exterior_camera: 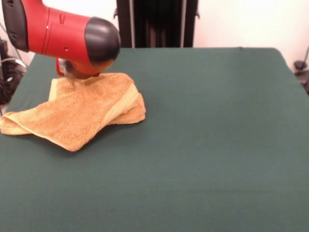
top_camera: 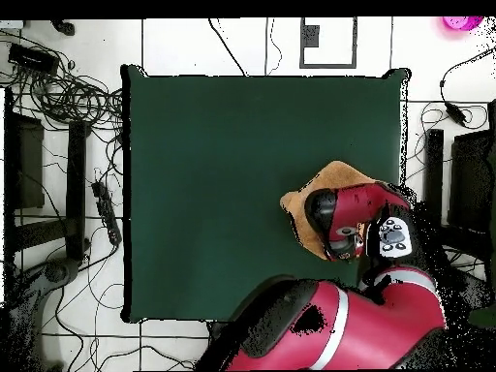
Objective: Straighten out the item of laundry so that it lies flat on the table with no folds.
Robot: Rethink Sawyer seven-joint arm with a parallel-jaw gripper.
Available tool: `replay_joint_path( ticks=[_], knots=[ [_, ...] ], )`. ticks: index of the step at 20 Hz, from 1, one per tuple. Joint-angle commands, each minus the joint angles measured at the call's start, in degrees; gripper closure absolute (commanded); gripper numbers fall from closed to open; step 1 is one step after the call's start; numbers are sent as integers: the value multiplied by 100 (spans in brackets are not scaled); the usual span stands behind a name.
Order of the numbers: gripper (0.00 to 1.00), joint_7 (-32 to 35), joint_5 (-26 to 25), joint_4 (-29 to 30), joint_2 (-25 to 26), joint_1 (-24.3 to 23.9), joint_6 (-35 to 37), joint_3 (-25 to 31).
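Claw sits hidden under the red arm in the upper left, right on the orange towel, and I cannot tell how it is set. Towel lies folded and bunched on the green table, by its left edge.

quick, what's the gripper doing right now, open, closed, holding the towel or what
Gripper: cannot be told. The arm's head hides it, low over the folded towel on the table.

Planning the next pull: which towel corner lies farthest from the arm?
The towel's pointed corner nearest the camera in the front view; the other corners sit nearer the arm.
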Motion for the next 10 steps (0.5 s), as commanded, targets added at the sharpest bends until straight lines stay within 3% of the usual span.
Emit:
replay_joint_path(
  ticks=[1, 8, 10],
  knots=[
    [100, -625, -412, 588, 20, 7, -135, 7],
    [100, -1011, -807, 366, 76, -417, -511, 83],
    [100, -1090, -719, 655, -157, -664, -1123, 423]
  ],
)
